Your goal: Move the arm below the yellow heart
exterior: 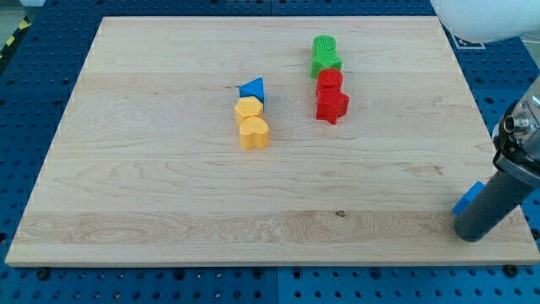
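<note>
My tip [474, 236] sits at the view's bottom right, resting on the wooden board [169, 211] near its right edge, approx. 4 o'clock from board centre; the rod is a dark cylinder w/ a blue block partly hidden behind its left side, and its upper part is cut off by the frame's right edge. The rod has no jaws and nothing is held; the tip is right beside the blue block and stands well apart from all the others. The yellow heart [254, 133] lies just left of board centre, at approx. 10 o'clock from the tip: solid yellow, lobed outline, upright faces in shade. Touching it at 12 o'clock is a yellow hexagon-like block [248, 108], exact shape hard to confirm. Beyond that, at 12–1 o'clock, sits the blue triangle [252, 89]. To the right, a red star [332, 105] w/ a red block [330, 80] behind it, shape unclear. Farthest: green star [325, 64] and green block [324, 45], outlines merging.
</note>
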You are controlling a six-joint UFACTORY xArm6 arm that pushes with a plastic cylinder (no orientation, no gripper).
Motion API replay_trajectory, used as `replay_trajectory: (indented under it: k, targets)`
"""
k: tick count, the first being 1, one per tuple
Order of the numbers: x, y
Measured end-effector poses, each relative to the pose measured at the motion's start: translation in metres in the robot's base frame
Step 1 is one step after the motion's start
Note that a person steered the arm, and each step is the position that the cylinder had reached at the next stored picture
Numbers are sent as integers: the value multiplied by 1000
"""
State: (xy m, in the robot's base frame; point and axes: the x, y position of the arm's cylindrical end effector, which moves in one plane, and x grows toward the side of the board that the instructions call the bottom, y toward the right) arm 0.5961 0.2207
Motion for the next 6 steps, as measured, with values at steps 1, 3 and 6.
replay_trajectory:
  k: [1, 3, 6]
  targets:
    - [0, -20]
    - [-55, -60]
    - [-87, -272]
